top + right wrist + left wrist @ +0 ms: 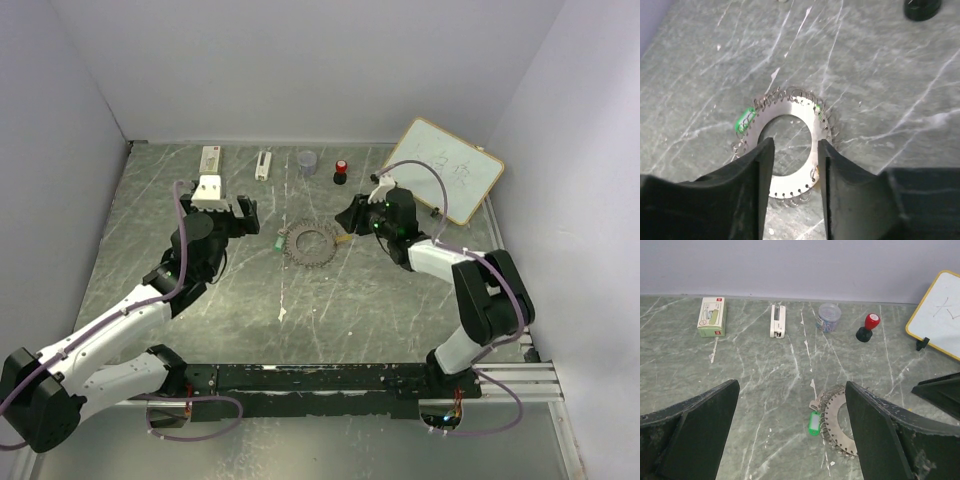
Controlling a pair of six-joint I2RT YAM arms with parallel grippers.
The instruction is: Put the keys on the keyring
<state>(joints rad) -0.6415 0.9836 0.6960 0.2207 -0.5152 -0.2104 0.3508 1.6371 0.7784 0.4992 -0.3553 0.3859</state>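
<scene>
table (400, 310): green-grey marble, scuffed white.
keyring (311, 242): flat, frame centre; green key (814, 423) touching its left rim.
my left gripper (791, 385): spread wide.
my right gripper (796, 145): fingers parted over the ring, pinching nothing.

My white-and-black left arm (110, 325) stretches forward and inward from its base. Its black two-finger left gripper (791, 385) has its jaws spread wide and holds nothing. My right arm (490, 295) folds sharply at the elbow and reaches inward. Its black right gripper (796, 145) tilts downward, fingers parted by a narrow gap, gripping nothing.
</scene>
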